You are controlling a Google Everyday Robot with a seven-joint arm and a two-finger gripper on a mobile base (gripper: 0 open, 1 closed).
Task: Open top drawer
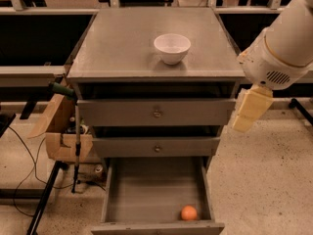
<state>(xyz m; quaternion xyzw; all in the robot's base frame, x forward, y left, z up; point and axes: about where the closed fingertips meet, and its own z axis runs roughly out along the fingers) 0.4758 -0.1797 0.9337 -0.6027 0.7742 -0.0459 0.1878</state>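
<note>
The grey metal cabinet stands in the middle of the camera view. The top drawer is the widest front, just under the cabinet top, with a small round knob at its centre. It sits closed, flush with the frame. My gripper, cream-coloured, hangs from the white arm just right of the top drawer's right end, at the drawer's height. It points down and touches nothing.
A white bowl sits on the cabinet top. The middle drawer is closed. The bottom drawer is pulled out with an orange ball inside. A cardboard box and a stand are at the left.
</note>
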